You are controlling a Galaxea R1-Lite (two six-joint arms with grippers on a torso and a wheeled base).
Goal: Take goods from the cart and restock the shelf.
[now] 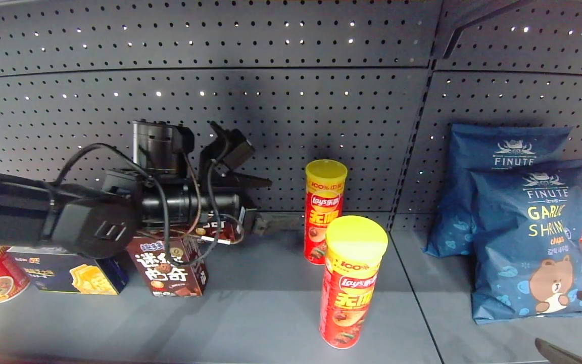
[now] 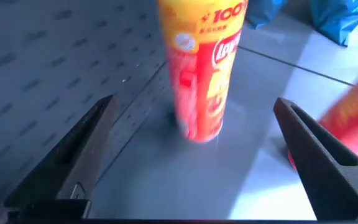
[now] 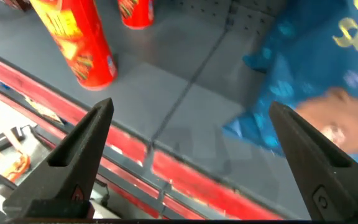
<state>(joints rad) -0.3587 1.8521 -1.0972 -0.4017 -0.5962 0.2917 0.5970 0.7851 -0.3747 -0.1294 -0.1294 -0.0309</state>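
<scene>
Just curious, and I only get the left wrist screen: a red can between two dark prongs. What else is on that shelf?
Observer: Farther to the robot's left, a brown box stands on the shelf beside a blue box.
Visitor: And the blue thing in the corner?
Observer: That is one of two blue bags in the next section to the right. The front bag stands before the back bag.
Visitor: Is there another arm?
Observer: Yes. The right gripper is open and empty, near the front bag at the shelf's front edge.
</scene>
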